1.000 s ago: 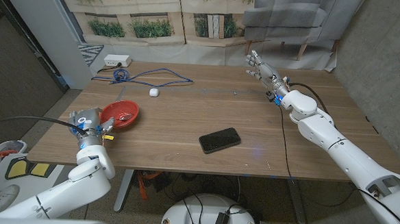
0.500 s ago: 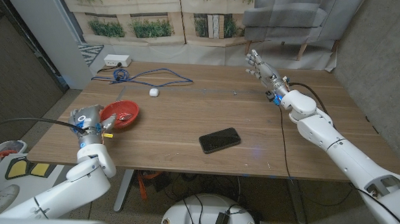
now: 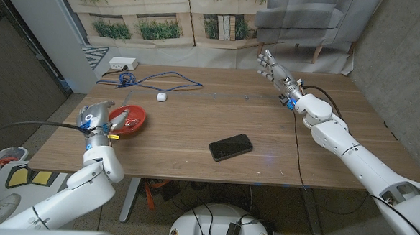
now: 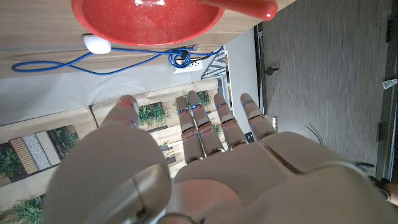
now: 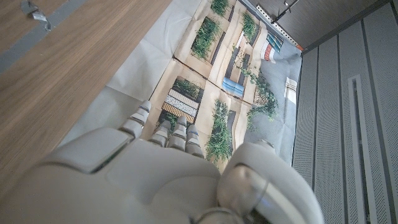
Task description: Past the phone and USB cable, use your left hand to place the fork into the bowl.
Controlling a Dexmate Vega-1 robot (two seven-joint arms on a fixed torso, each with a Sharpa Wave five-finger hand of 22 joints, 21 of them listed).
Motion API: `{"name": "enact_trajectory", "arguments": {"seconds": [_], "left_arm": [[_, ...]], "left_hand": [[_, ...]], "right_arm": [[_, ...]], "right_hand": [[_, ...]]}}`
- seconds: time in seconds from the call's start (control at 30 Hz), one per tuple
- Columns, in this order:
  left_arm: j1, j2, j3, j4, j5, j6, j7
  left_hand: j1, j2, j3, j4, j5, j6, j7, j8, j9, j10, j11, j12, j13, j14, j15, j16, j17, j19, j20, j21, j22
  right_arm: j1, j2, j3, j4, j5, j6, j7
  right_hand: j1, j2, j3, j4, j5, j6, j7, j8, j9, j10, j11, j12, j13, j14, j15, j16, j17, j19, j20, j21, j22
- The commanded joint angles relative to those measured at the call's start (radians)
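My left hand (image 3: 95, 118), fingers spread and holding nothing, hangs just beside the shallow red plastic bowl (image 3: 126, 119). The red-handled fork (image 3: 118, 118) already lies inside that bowl, so letting go looks done.

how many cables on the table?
2 that I can make out: a black cord plugged into the white box, and a blue cable strung along the far left of the table, coiled at its left end beside that box. Its tangle could hide another.
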Motion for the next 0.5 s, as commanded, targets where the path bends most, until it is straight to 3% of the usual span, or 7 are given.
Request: {"name": "enact_trajectory", "arguments": {"seconds": [0.03,0.5], "left_arm": [[0.000,-0.008,-0.003,-0.030,0.051,-0.092,0.009],[-0.025,-0.037,-0.014,-0.003,0.073,-0.237,-0.005]], "left_hand": [[-0.014,0.008,0.004,0.011,-0.001,0.004,0.005,-0.001,0.000,0.005,0.008,-0.002,-0.002,0.003,-0.065,0.000,0.002,0.007,0.003,0.003,0.003],[-0.036,0.025,0.006,0.020,0.000,0.000,0.012,-0.004,0.000,0.005,0.018,-0.007,-0.011,0.006,-0.057,0.000,0.001,0.013,0.003,0.005,0.003]], "right_arm": [[0.001,-0.013,0.002,0.001,0.008,0.000,0.024],[-0.006,-0.012,0.003,-0.012,0.003,-0.005,0.008]], "right_hand": [[-0.012,-0.005,-0.008,0.009,-0.001,-0.003,0.002,-0.002,0.006,-0.002,0.001,-0.001,0.005,-0.011,-0.020,0.000,0.004,-0.004,0.014,-0.005,0.005],[-0.033,-0.014,-0.018,0.018,-0.001,-0.004,0.001,-0.002,0.006,-0.004,0.008,-0.001,0.005,-0.016,-0.022,0.001,0.005,-0.008,0.017,-0.005,0.005]]}}
